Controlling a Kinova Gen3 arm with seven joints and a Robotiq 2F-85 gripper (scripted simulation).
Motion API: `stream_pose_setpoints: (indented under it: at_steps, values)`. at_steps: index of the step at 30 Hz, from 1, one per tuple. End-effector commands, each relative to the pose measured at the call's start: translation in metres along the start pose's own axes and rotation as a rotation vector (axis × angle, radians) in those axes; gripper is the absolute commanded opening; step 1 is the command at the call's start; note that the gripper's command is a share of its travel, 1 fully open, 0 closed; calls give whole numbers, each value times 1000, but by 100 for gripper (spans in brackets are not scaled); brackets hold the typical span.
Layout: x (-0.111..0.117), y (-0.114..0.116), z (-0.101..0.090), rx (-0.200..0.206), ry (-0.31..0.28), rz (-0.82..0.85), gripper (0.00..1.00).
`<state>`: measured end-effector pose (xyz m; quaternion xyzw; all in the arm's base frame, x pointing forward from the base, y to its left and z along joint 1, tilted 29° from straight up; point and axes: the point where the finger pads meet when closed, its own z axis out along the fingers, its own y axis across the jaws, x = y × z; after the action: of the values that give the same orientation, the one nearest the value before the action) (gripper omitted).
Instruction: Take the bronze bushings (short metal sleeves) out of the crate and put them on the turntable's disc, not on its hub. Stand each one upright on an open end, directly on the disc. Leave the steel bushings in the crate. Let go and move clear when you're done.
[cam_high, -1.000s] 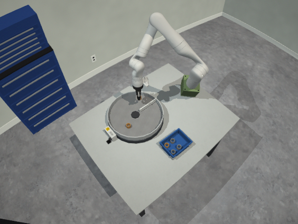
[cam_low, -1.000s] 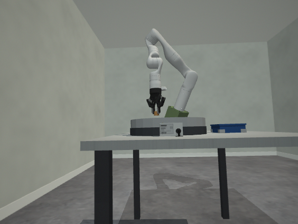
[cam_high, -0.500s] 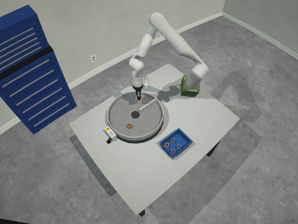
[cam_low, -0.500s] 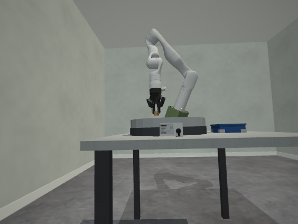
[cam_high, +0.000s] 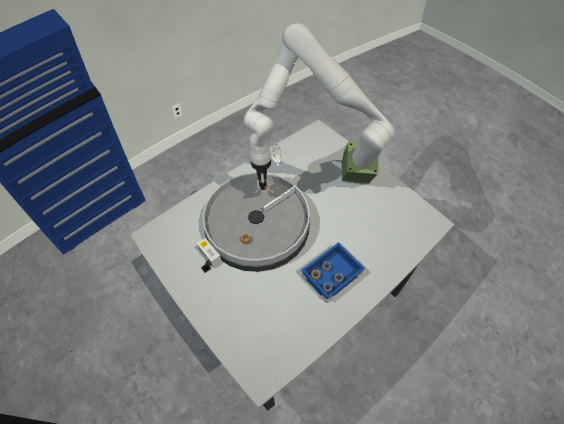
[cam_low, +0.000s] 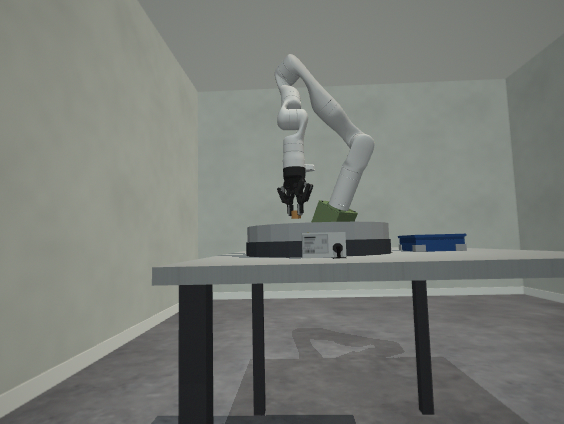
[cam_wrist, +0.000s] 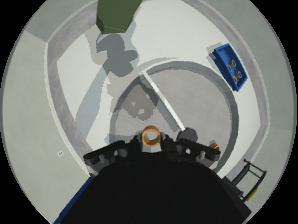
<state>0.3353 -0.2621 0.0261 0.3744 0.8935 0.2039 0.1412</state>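
Note:
My gripper (cam_high: 263, 184) hangs over the far side of the turntable's grey disc (cam_high: 256, 220) and is shut on a bronze bushing (cam_low: 295, 214), held a little above the disc; the bushing also shows in the wrist view (cam_wrist: 150, 136). A second bronze bushing (cam_high: 245, 236) stands upright on the disc, nearer the front. The black hub (cam_high: 256, 216) is at the disc's centre. The blue crate (cam_high: 332, 271) holds one bronze bushing (cam_high: 315, 272) and three steel bushings (cam_high: 333, 276).
A white bar (cam_high: 278, 200) runs from the hub to the turntable's rim. A control box (cam_high: 208, 252) sits at the turntable's front left. The arm's green base (cam_high: 359, 164) stands at the table's back. A blue drawer cabinet (cam_high: 55, 135) stands off the table to the left.

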Motion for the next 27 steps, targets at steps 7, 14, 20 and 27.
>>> stream_pose_setpoints:
  at_steps: [7,14,20,27]
  values:
    - [0,0,-1,1,-1,0,0]
    - [-1,0,10,1,-1,0,0]
    - [-1,-1,24,1,-1,0,0]
    - [-1,-1,25,1,-1,0,0]
